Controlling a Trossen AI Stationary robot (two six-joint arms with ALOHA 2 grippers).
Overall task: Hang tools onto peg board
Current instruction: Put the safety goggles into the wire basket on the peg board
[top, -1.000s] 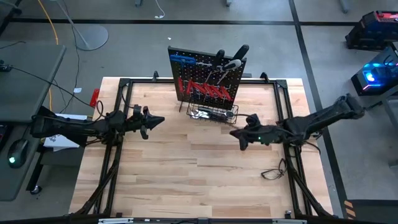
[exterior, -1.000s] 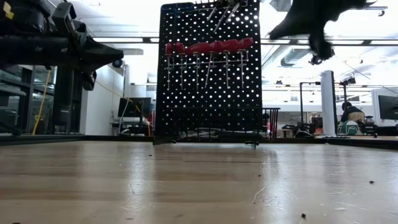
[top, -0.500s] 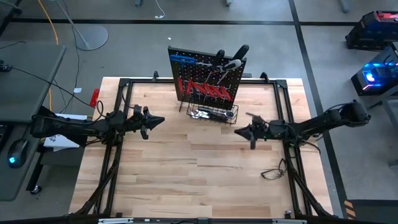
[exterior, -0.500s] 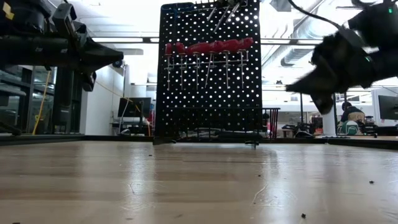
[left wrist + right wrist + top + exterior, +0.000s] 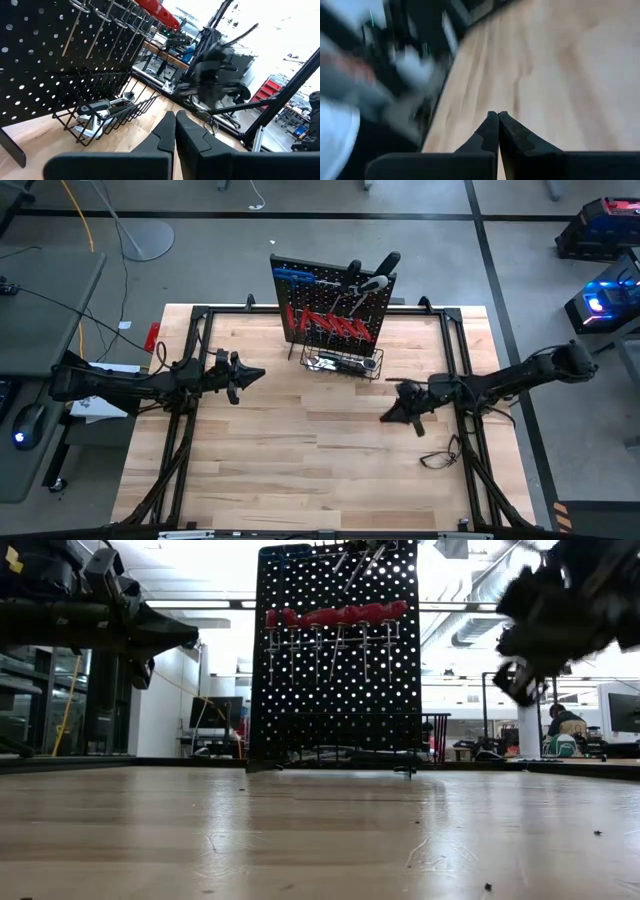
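The black peg board (image 5: 335, 300) stands upright at the table's far edge. A row of red-handled screwdrivers (image 5: 335, 615) hangs from its hooks by their handles. Blue hex keys (image 5: 293, 275) and black-handled tools (image 5: 375, 270) hang near its top. Silver tools (image 5: 100, 112) lie in the wire basket (image 5: 342, 363) at its foot. My left gripper (image 5: 260, 374) hovers shut and empty at the table's left, pointing level toward the board. My right gripper (image 5: 384, 417) hangs shut and empty over the table, right of the basket and nearer than it.
A black tubular frame (image 5: 190, 410) runs along the table's left, right and far sides. A thin black cable (image 5: 440, 455) lies looped at the near right. Bare wooden table top (image 5: 300, 460) spreads in front of the board.
My right gripper has sunk toward the table and drawn back a little toward the right edge, away from the peg board, rolling at the wrist as it went. It has stayed shut and empty. The tools on the board have not moved.
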